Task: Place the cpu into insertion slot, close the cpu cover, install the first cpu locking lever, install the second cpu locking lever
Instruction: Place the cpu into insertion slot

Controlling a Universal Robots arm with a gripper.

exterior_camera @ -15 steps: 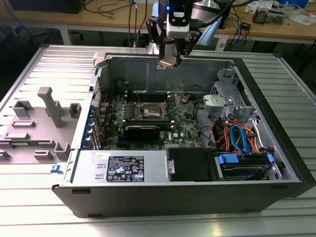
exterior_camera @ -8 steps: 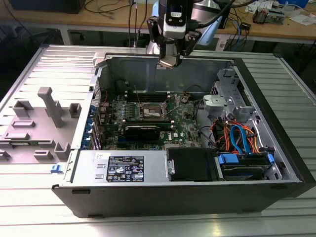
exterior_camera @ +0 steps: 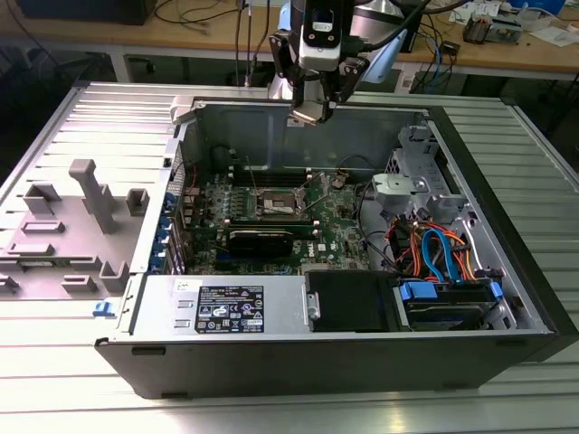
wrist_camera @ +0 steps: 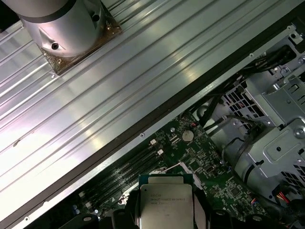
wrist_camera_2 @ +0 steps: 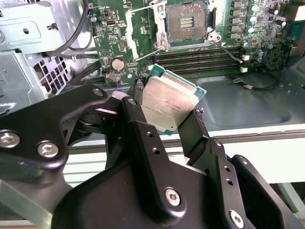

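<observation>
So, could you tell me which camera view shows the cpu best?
The second wrist view: the whole cpu shows there, tilted and clamped in the gripper. The first wrist view shows its metal top, cut off at the picture's edge. In the exterior view it is small but can be made out.

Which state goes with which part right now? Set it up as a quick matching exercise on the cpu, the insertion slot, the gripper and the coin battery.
Things:
1. cpu
2. insertion slot
3. gripper
4. coin battery

States:
A. empty, contacts exposed
B. closed on the chip, up above the open case
C. held in the air, metal top showing
D. round and silver, seated on the green board

Pairs: 1-C, 2-A, 3-B, 4-D
</observation>
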